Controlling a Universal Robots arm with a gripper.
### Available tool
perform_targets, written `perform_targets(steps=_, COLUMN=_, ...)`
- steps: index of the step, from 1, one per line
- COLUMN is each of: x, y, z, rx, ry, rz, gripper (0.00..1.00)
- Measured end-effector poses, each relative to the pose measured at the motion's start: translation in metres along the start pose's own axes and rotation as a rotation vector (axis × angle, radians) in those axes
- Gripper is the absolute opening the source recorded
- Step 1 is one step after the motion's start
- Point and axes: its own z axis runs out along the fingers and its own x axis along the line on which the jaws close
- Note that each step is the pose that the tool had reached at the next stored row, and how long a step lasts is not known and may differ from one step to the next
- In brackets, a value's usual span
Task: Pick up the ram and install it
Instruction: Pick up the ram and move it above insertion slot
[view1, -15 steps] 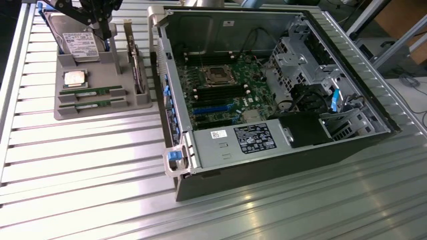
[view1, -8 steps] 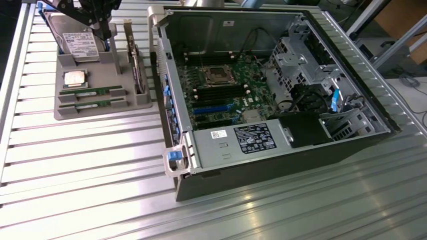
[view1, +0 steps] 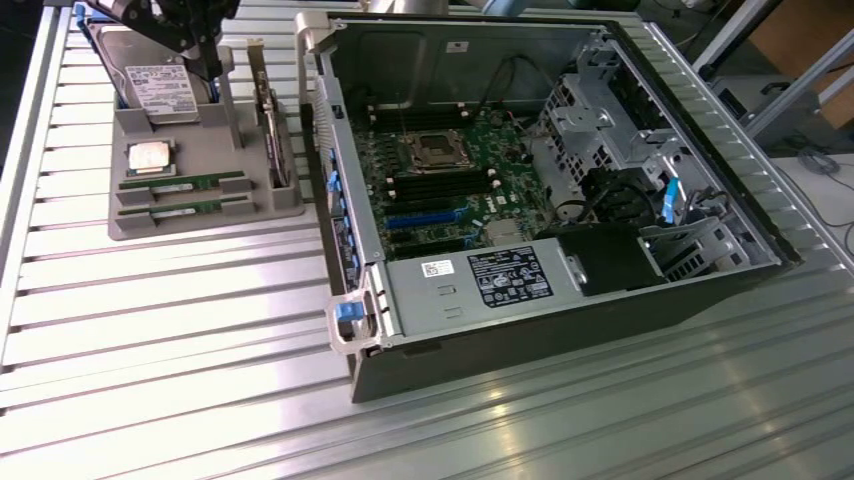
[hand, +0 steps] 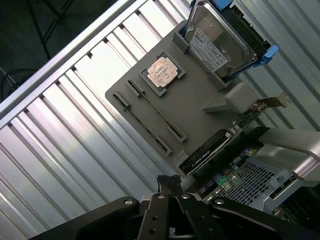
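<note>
Barely started imo: hand is clenched on nothing, hovering over the grey tray. The ram sits in its tray slot, not in the computer case yet.

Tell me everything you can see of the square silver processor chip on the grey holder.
The processor chip is a small square plate with a dull silver, metal-looking lid that bears faint markings. It lies flat, lid up, in a square recess of the grey holder, between the hard drive and the two ram sticks. It looks whole and level. Only the holder touches it.
</note>
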Motion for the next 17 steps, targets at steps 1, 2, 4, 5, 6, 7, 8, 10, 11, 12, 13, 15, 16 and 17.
perform_targets(steps=1, x=0.0000, y=0.0000, z=0.0000, rx=-0.0001, ry=0.0005, rz=-0.010, gripper=0.11)
perform_targets(steps=2, x=0.0000, y=0.0000, z=0.0000, rx=-0.0003, ry=0.0013, rz=-0.025, gripper=0.11)
perform_targets(steps=4, x=0.0000, y=0.0000, z=0.0000, rx=-0.0006, ry=0.0025, rz=-0.049, gripper=0.11)
perform_targets(steps=5, x=0.0000, y=0.0000, z=0.0001, rx=-0.0006, ry=0.0034, rz=-0.064, gripper=0.11)
perform_targets(steps=6, x=0.0000, y=0.0000, z=0.0001, rx=-0.0007, ry=0.0042, rz=-0.079, gripper=0.11)
perform_targets(steps=7, x=0.0000, y=0.0000, z=0.0001, rx=-0.0008, ry=0.0047, rz=-0.088, gripper=0.11)
perform_targets(steps=8, x=0.0000, y=0.0000, z=0.0001, rx=-0.0008, ry=0.0052, rz=-0.098, gripper=0.11)
perform_targets(steps=10, x=0.0000, y=0.0000, z=0.0001, rx=-0.0009, ry=0.0060, rz=-0.111, gripper=0.11)
perform_targets(steps=11, x=0.0000, y=0.0000, z=0.0001, rx=-0.0010, ry=0.0063, rz=-0.117, gripper=0.11)
perform_targets(steps=12, x=0.0000, y=0.0000, z=0.0001, rx=-0.0010, ry=0.0067, rz=-0.124, gripper=0.11)
perform_targets(steps=13, x=0.0000, y=0.0000, z=0.0001, rx=-0.0011, ry=0.0074, rz=-0.135, gripper=0.11)
perform_targets(steps=15, x=0.0000, y=0.0000, z=0.0002, rx=-0.0012, ry=0.0084, rz=-0.155, gripper=0.11)
perform_targets(steps=16, x=0.0000, y=0.0000, z=0.0001, rx=-0.0013, ry=0.0091, rz=-0.165, gripper=0.11)
perform_targets(steps=17, x=0.0000, y=0.0000, z=0.0002, rx=-0.0013, ry=0.0099, rz=-0.181, gripper=0.11)
